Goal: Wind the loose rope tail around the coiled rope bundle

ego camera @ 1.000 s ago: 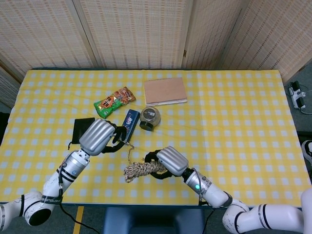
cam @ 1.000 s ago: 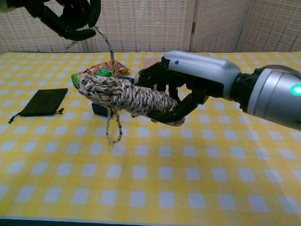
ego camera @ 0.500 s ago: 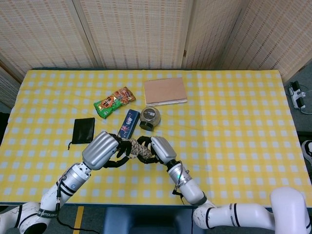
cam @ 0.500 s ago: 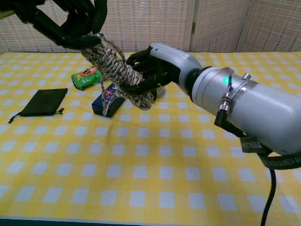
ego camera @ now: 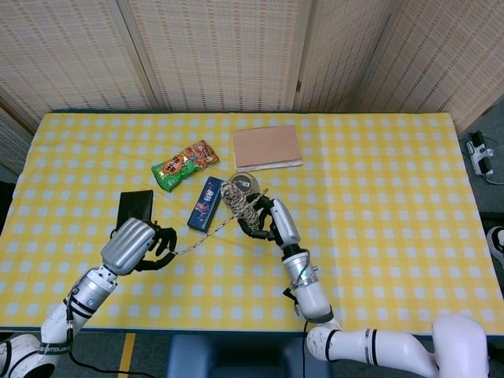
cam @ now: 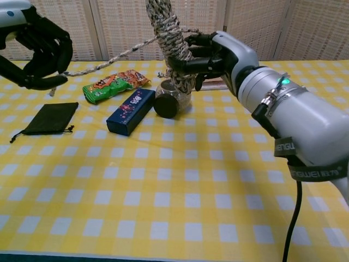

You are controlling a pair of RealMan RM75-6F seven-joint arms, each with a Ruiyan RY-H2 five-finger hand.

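The coiled rope bundle (cam: 173, 43), speckled white and brown, stands nearly upright above the table, and my right hand (cam: 218, 52) grips it from the right side. In the head view the rope bundle (ego camera: 239, 203) sits over the jar, with my right hand (ego camera: 272, 220) just below it. The loose rope tail (cam: 109, 59) runs taut from the bundle leftward to my left hand (cam: 38, 52), whose dark fingers are curled around its end. From above, the rope tail (ego camera: 206, 235) slants down to my left hand (ego camera: 132, 244).
On the yellow checked tablecloth (ego camera: 378, 205) lie a green-orange snack bag (ego camera: 185, 164), a blue box (ego camera: 206, 202), a dark jar (cam: 172, 101) on its side, a black pouch (ego camera: 134, 209) and a brown pad (ego camera: 266, 146).
My hands have drawn apart. The right one carried the bundle up and away toward the jar, the left one moved left and back, and the tail is now stretched taut.
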